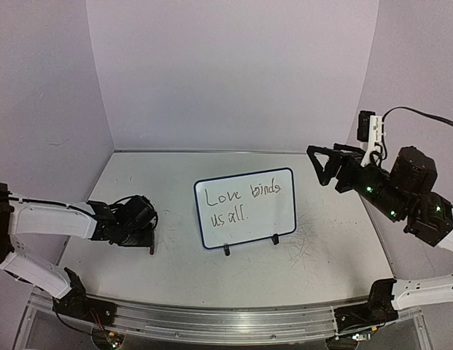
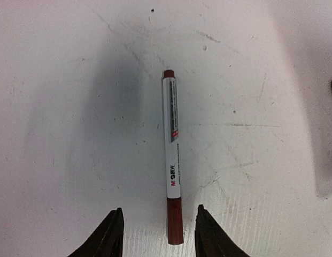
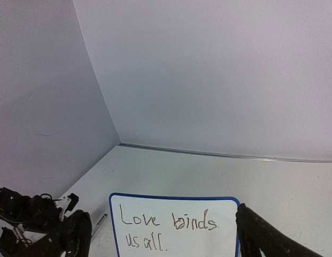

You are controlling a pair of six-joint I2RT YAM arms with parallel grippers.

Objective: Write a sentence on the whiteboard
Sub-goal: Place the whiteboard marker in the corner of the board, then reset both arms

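The left gripper (image 2: 159, 210) is released. In the left wrist view its two dark fingertips (image 2: 115, 235) stand apart at the bottom edge, and a marker (image 2: 171, 155) lies on the table (image 1: 175, 270) between them with a strip of bare surface on each side, so neither touches it. The marker has a white barrel with dark red ends and runs straight up the middle of that frame, one red end between the fingertips. In the top view the left arm (image 1: 44, 219) reaches in low from the left edge, its wrist close to the table. The right gripper (image 1: 317, 166) hangs in the air at the right of the top view, its jaws spread wide with nothing between them. The whiteboard (image 1: 273, 215), blue-rimmed, stands at the centre of the top view on two small black feet (image 1: 227, 250), between the two arms and apart from both. The sentence (image 1: 230, 197) reads "Love binds us all." in two dark handwritten lines. Pale purple walls (image 1: 233, 73) close in the back of the scuffed table.
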